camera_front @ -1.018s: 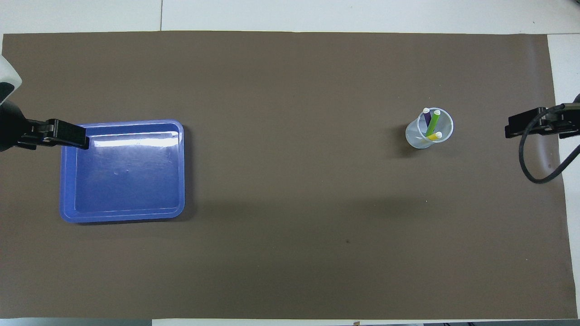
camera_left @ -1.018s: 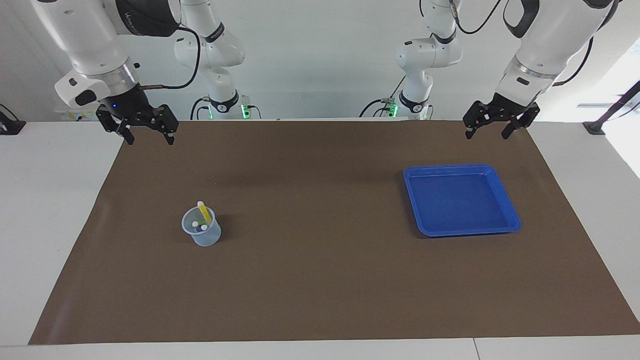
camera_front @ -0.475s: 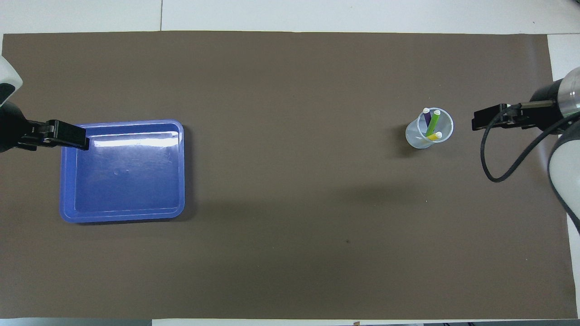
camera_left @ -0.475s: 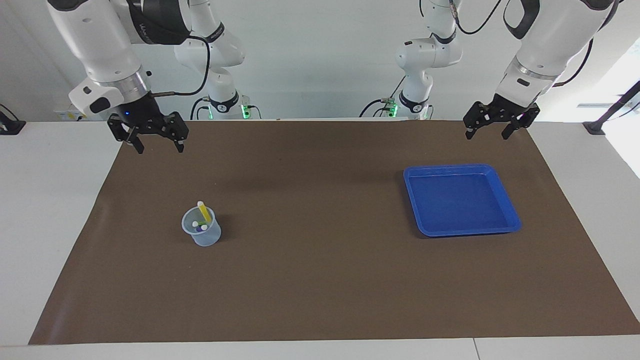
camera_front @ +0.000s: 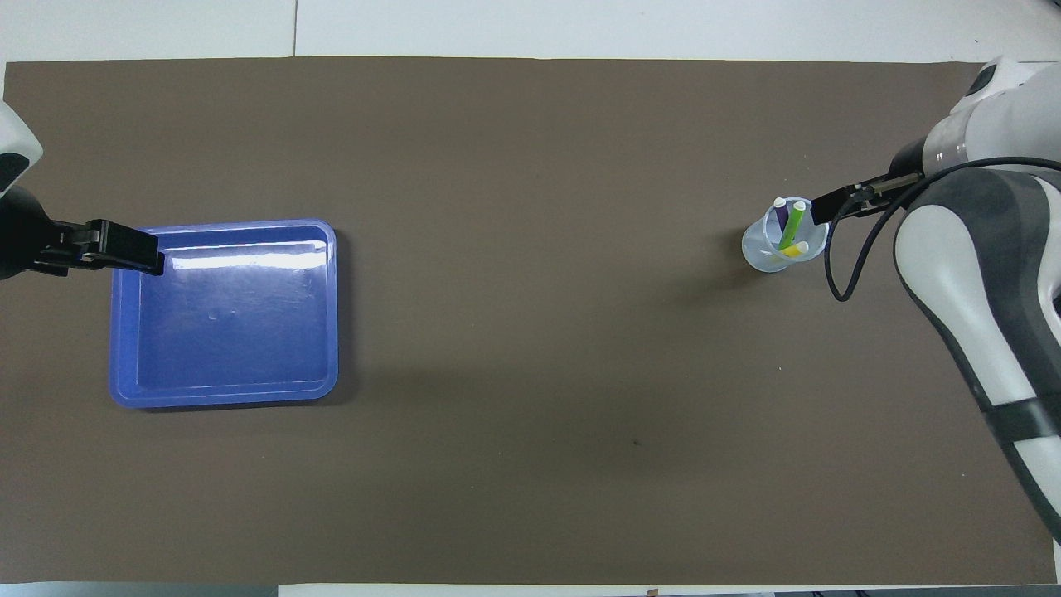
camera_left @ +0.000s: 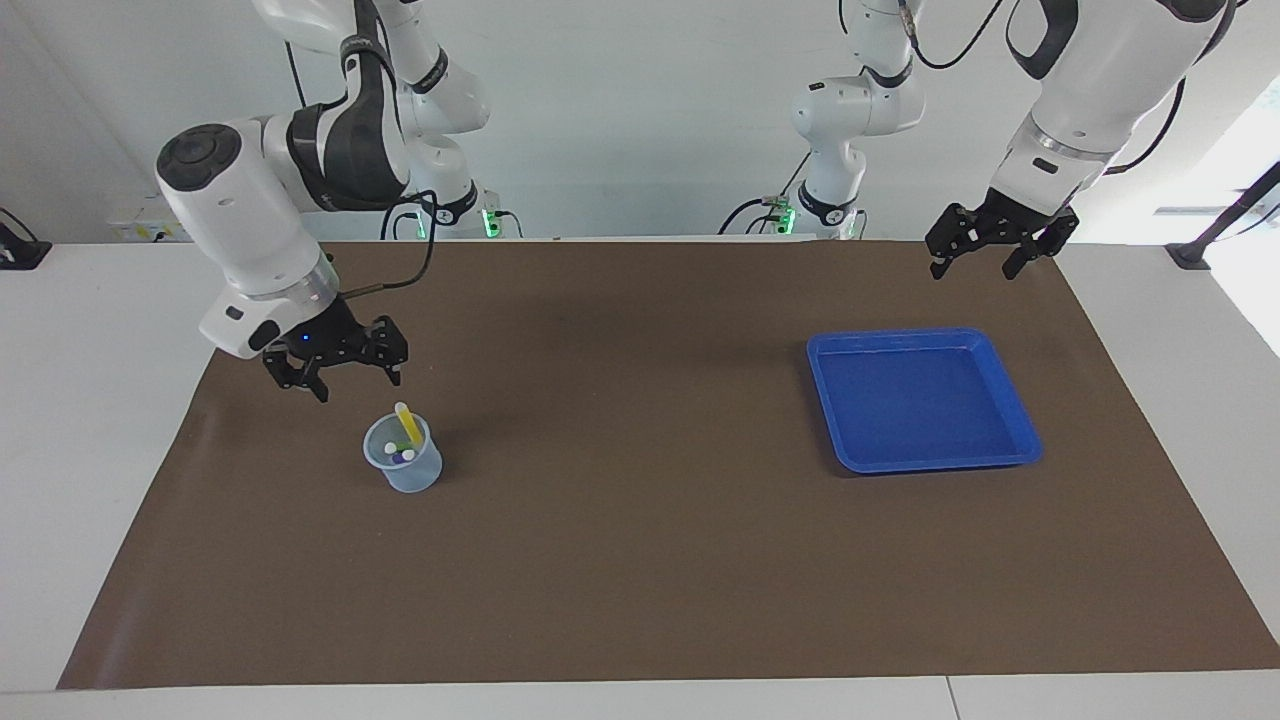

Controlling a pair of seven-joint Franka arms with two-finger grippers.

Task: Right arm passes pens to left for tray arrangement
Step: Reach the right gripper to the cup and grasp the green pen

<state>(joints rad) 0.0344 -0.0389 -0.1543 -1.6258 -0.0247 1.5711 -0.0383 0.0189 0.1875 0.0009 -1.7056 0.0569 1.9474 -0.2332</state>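
Three pens stand tips up in a small translucent cup [camera_left: 403, 457] [camera_front: 783, 240]: a green pen [camera_front: 792, 225], a purple pen [camera_front: 781, 214] and a yellow pen [camera_left: 407, 424] [camera_front: 796, 248]. My right gripper [camera_left: 358, 386] [camera_front: 825, 207] hangs open well above the mat, higher than the cup's rim and off toward the right arm's end, touching nothing. The blue tray [camera_left: 920, 400] [camera_front: 224, 311] lies bare toward the left arm's end. My left gripper [camera_left: 972, 270] [camera_front: 124, 249] waits open and raised, over the tray's corner in the overhead view.
A brown mat [camera_left: 640, 560] covers most of the white table [camera_left: 90, 400]. The right arm's cable [camera_front: 837, 274] hangs in a loop beside the cup. Both arm bases [camera_left: 820, 210] stand at the table's robot end.
My right arm has swung down and across the mat from the table's edge to the cup, and its fingers have narrowed slightly. The left arm, cup, pens and tray have stayed put.
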